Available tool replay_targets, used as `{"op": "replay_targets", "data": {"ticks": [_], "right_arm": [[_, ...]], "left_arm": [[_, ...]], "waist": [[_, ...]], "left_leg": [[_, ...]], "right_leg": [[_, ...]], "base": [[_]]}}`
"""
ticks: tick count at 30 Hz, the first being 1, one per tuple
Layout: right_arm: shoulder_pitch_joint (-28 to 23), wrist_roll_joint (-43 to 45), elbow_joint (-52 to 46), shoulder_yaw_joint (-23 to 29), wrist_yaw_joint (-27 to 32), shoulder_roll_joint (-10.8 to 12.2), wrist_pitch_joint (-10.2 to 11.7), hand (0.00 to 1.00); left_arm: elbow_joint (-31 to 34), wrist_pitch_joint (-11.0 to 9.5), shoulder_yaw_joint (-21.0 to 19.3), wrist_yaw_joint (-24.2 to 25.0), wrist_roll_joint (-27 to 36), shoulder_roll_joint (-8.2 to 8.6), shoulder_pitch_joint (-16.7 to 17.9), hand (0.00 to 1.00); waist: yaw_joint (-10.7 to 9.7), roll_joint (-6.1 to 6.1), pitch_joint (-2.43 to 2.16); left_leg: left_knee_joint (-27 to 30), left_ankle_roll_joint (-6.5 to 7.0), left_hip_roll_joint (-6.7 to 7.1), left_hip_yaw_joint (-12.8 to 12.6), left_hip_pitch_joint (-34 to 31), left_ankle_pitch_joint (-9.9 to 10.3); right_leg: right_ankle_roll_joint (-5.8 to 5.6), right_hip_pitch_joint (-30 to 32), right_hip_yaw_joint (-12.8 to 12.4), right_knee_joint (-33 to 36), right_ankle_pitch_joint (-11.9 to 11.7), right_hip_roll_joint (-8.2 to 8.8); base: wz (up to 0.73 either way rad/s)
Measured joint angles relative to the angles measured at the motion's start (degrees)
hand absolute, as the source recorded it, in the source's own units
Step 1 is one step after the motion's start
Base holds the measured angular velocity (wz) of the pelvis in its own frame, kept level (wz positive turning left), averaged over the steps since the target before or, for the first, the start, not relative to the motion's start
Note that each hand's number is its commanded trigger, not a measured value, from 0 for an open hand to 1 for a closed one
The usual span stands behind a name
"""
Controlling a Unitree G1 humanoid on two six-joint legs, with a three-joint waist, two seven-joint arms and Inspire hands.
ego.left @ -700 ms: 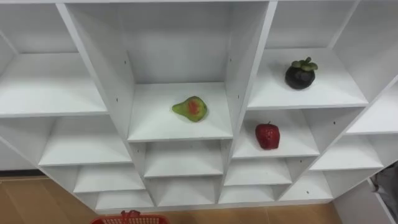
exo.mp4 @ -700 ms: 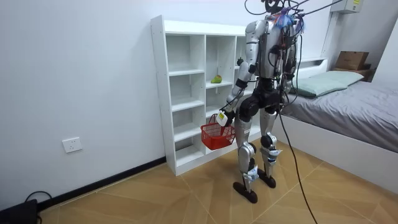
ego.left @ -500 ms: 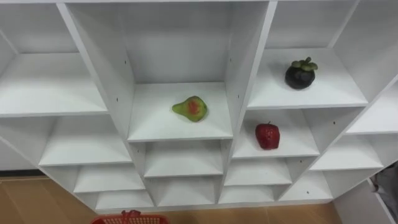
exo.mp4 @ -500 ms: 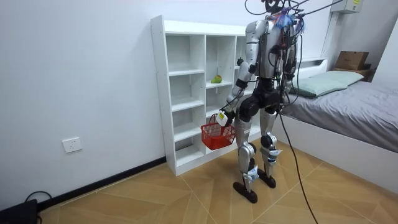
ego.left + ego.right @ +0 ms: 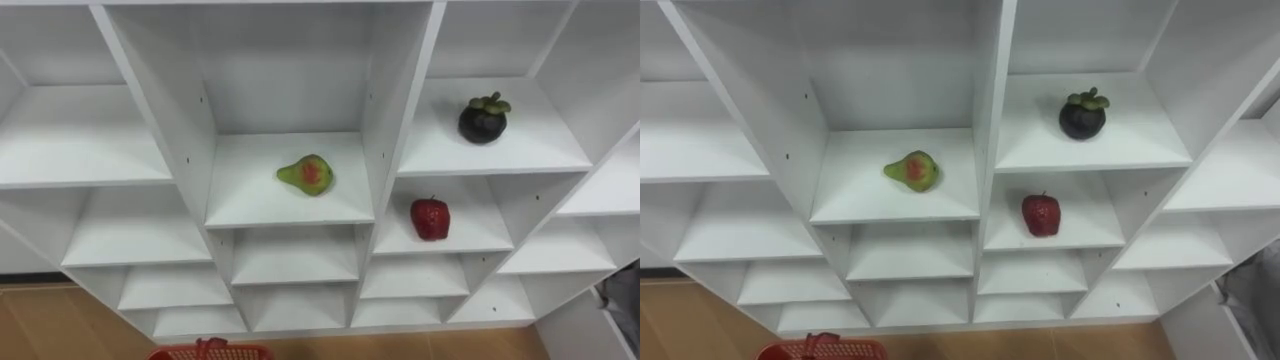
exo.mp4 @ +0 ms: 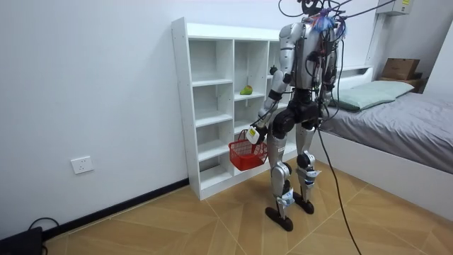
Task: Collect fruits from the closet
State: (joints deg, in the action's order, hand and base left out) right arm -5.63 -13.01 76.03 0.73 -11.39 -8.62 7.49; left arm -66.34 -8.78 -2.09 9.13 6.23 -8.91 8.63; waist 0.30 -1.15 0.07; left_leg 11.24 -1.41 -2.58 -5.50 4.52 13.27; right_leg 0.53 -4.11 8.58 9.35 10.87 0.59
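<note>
A white closet point(image 5: 390, 120) of open shelves stands right before me. A green pear with a red blush point(image 5: 308, 174) lies on the middle shelf. One compartment to the right, a dark mangosteen point(image 5: 483, 119) sits on the upper shelf and a red apple on the shelf below it. The rim of a red basket point(image 5: 210, 351) shows at the bottom edge. In the room view the basket point(image 6: 245, 154) hangs from my left hand point(image 6: 256, 132), low at my side, fingers curled round its handle. I stand upright facing the closet point(image 6: 212, 106).
A bed with a grey cover point(image 6: 403, 120) lies behind me at the room view's right, with a cardboard box point(image 6: 400, 68) beyond it. The other shelves hold nothing. Wooden floor stretches to the room view's left, below a wall socket point(image 6: 83, 165).
</note>
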Motion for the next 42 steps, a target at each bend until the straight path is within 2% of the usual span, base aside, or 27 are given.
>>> {"op": "replay_targets", "data": {"ticks": [9, 15, 23, 32, 37, 42], "right_arm": [[0.0, 0.0, 0.0, -0.1, 0.3, 0.0, 0.0, 0.0], [0.0, 0.1, 0.1, -0.3, 0.4, 0.0, 0.0, 0.0], [0.0, 2.5, -0.7, -0.7, 2.8, 0.0, 0.2, 0.0], [0.3, 10.0, -3.2, -2.0, 8.8, 0.1, 2.1, 0.0], [-1.6, 14.7, -9.3, -2.0, 10.8, 0.0, 2.5, 0.0], [-5.4, 18.7, -20.6, -2.1, 13.1, 0.0, 2.8, 0.0]], "left_arm": [[0.0, 0.0, 0.0, -0.2, 0.8, 0.11, 0.0, 1.0], [-0.1, 0.0, 0.1, -0.2, 0.8, 0.19, -0.1, 1.0], [-0.1, 0.0, 0.2, -0.2, 0.5, 0.34, -0.2, 1.0], [-0.1, 0.0, 1.3, -1.3, 0.8, 0.49, -0.2, 1.0], [0.0, -0.3, 1.3, -1.1, 0.8, 0.35, -0.2, 1.0], [1.0, -0.3, 1.3, -1.2, 0.9, 0.18, -0.1, 1.0]], "waist": [[0.1, -0.05, -0.29], [0.1, 0.08, -0.04], [0.0, 0.64, -0.01], [0.1, 0.61, 0.23], [0.1, 0.54, 0.26], [0.1, 0.74, 0.0]], "left_leg": [[0.0, 0.0, 0.0, 0.0, -0.4, 0.0], [0.0, 0.0, 0.0, 0.0, -0.5, 0.0], [0.0, 0.0, 0.03, 0.0, -0.6, 0.0], [-0.5, 0.05, 0.02, -0.5, 0.1, 0.0], [-0.5, 0.07, 0.03, -0.6, -0.1, 0.0], [-0.5, 0.07, 0.02, -0.7, -0.4, 0.0]], "right_leg": [[-0.08, 0.0, 0.1, -0.7, -0.3, -0.02], [-0.08, 0.1, 0.1, -0.7, -0.3, -0.03], [-0.14, 0.2, 0.0, -0.7, -0.3, -0.04], [-0.17, 0.0, -0.6, -0.5, -0.4, -0.07], [-0.2, 0.3, -0.8, -0.6, -0.4, -0.06], [-0.21, 0.6, -0.9, -0.7, -0.4, -0.09]], "base": [[0.0], [0.0], [0.0], [-0.02], [0.0], [-0.01]]}}
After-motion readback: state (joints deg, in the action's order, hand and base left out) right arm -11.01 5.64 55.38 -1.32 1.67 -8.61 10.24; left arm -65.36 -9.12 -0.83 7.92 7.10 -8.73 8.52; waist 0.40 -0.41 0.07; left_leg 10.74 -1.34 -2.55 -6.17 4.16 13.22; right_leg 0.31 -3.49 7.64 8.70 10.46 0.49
